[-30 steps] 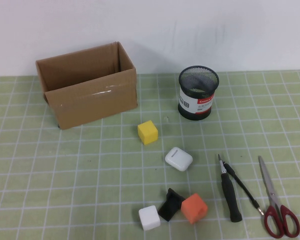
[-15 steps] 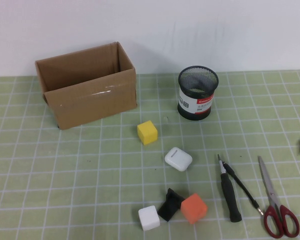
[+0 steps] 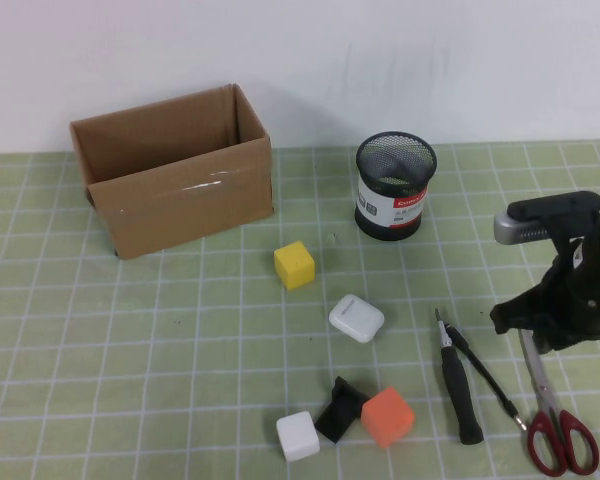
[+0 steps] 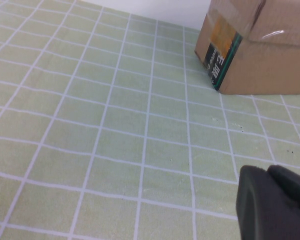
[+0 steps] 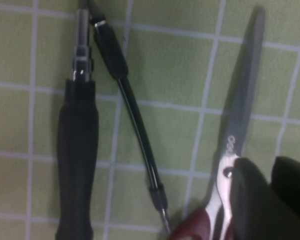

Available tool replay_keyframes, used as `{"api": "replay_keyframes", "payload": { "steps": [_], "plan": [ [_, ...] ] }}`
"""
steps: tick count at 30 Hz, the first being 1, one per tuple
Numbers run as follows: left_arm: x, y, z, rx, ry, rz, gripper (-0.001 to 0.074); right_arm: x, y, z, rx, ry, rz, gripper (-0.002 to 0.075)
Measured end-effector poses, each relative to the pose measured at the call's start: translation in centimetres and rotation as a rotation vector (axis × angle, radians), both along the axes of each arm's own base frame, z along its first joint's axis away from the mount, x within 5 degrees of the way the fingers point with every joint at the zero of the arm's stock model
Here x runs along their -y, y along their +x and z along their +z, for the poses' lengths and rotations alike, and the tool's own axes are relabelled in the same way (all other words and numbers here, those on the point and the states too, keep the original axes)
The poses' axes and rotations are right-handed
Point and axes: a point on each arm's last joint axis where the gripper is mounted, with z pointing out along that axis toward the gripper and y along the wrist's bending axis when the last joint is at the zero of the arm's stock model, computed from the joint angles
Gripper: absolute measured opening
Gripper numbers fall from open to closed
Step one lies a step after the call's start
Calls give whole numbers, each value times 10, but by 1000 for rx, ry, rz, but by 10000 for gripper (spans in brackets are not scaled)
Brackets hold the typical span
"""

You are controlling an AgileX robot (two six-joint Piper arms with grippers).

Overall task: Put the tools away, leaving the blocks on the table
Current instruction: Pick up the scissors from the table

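The steel scissors (image 3: 552, 420) with dark red loops lie at the front right of the green grid table (image 3: 130, 350). The black-handled screwdriver (image 3: 460, 390) and the thin black rod (image 3: 488, 372) lie just left of them. My right gripper (image 3: 536, 326) hovers over the scissor blades, fingers opening and empty. In the right wrist view it (image 5: 267, 167) sits above the scissors' pivot (image 5: 240, 110), with the screwdriver (image 5: 77, 150) and rod (image 5: 135, 125) alongside. The yellow block (image 3: 295, 265), white block (image 3: 298, 436) and orange block (image 3: 388, 416) rest on the mat. My left gripper (image 4: 267, 171) is shut and empty over bare mat.
An open cardboard box (image 3: 170, 170) stands at the back left, also seen in the left wrist view (image 4: 255, 45). A black mesh cup (image 3: 395, 185) stands at the back middle. A white earbud case (image 3: 357, 318) and a small black object (image 3: 340, 408) lie among the blocks.
My right arm has come in from the right edge and now hangs over the scissor blades. The tools and blocks have not moved.
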Motion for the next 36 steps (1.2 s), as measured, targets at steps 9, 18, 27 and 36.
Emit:
{"api": "replay_keyframes", "payload": {
  "steps": [9,18,27,36],
  "plan": [
    [0,0,0,0,0,0,-4,1,-5,-27,-60,-6,-31,424],
    [0,0,0,0,0,0,-4,3,-5,-73,-137,-55,-26,183],
    [0,0,0,0,0,0,-4,0,1,-41,-39,-7,-35,-6],
    [0,0,0,0,0,0,-4,-33,30,94,524,204,128,-6]
  ]
}}
